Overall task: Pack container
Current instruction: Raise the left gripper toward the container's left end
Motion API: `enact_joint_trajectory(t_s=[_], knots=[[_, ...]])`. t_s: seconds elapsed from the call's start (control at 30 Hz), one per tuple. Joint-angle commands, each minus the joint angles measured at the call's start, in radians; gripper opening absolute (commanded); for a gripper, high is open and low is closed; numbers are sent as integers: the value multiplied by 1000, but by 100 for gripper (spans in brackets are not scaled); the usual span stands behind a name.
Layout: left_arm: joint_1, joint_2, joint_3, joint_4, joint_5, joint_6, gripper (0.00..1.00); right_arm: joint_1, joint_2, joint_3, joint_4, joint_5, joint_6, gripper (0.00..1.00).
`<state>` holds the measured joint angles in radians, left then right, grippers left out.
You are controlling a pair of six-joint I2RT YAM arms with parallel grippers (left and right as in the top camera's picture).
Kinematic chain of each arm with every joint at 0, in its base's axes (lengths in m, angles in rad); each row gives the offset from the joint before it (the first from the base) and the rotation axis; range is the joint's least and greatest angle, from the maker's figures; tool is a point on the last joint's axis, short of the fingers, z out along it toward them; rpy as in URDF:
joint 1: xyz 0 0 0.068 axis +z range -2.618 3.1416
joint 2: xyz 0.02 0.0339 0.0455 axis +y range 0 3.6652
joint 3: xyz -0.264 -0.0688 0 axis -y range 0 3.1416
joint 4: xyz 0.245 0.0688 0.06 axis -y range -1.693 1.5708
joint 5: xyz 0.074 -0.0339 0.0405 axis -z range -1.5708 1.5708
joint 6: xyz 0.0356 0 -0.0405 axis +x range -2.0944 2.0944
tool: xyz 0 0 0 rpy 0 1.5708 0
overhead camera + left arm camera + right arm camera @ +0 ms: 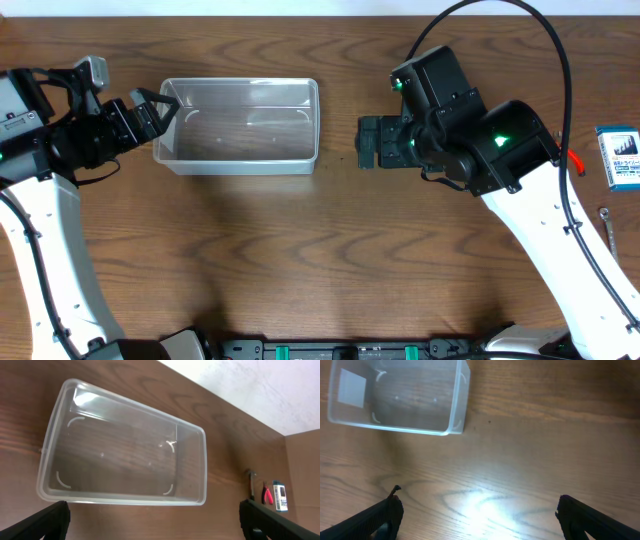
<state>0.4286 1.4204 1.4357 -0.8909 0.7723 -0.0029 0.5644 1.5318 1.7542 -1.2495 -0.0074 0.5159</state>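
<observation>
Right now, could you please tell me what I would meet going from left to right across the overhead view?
left end effector → clear container → right end effector → blue-and-white box at the right edge.

We see the clear plastic container (pixel 192 465) lying at a slant across the wooden table (pixel 235 450), with wood grain showing through its base. Our left gripper (pixel 155 525) is spread wide, its dark tips in the bottom corners. Far right, red-handled pliers (pixel 266 495) lie between a metal tool (pixel 251 482) and a blue-and-white box (pixel 280 496).
</observation>
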Motion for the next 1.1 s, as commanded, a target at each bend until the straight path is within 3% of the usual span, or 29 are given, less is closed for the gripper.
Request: enact_joint_trajectory(t_s=[0.0,0.2,0.3,0.53,0.83,1.07], knots=[[4,-28,89,-8,-64,10,98,6,-7,17,24,3,11,99],[4,-8,335,-177,-283,91,98,6,-6,17,88,1,5,99],[4,5,392,-268,-337,151,98,7,2,17,142,-36,-77,99],[4,13,376,-292,-342,144,98,47,71,17,276,-98,-112,99],[0,39,390,-305,-347,201,98,63,261,34,288,-135,-40,97],[-10,215,534,-483,-346,290,98,63,379,185,220,-102,-43,99]])
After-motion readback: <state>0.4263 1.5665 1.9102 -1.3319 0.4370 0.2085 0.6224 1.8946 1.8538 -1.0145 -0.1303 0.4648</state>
